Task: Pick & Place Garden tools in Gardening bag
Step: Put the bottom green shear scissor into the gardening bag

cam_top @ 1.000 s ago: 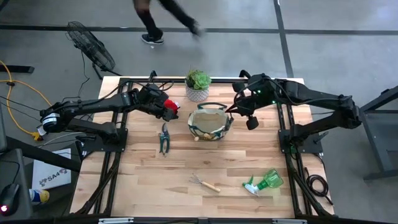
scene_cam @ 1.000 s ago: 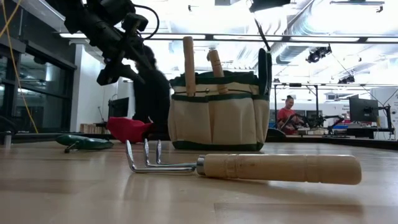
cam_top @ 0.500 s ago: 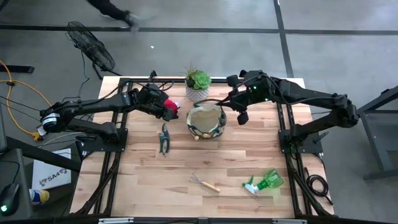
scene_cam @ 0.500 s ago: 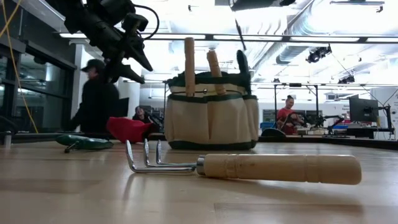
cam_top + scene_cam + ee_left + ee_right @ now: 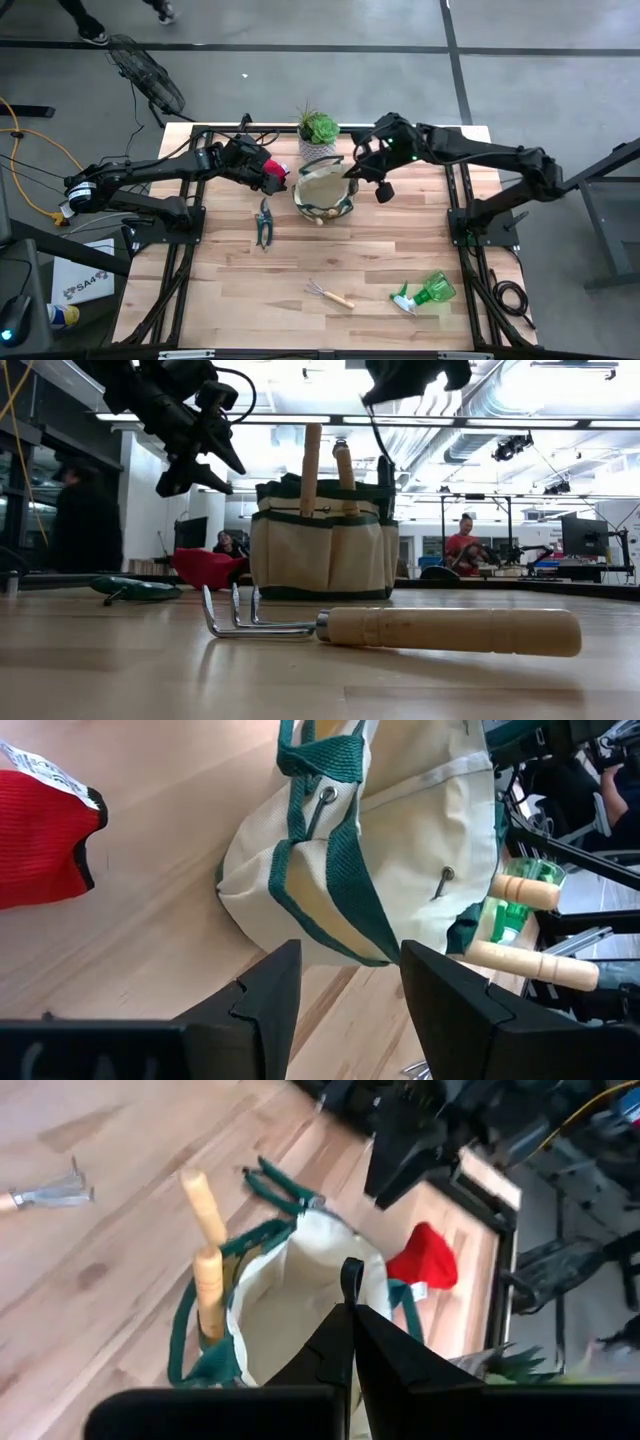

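Between red glove (image 5: 277, 168) and right gripper (image 5: 349, 172), gardening bag (image 5: 325, 195), open tabletop (image 5: 350, 255) beyond.

The gardening bag (image 5: 400, 850) is looking like soft matt cloth, the hand rake (image 5: 400, 628) is showing shiny metal prongs and a smooth wood handle, and the table (image 5: 230, 290) is looking like pale wood

trowel (image 5: 311, 455) blades hidden inside gardening bag (image 5: 320, 545)

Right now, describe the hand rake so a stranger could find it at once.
Start at the gardening bag at the table's far middle, then come toward the near edge. The hand rake lies flat there, left of the green spray bottle. Only it has bent metal prongs on a pale wooden handle.
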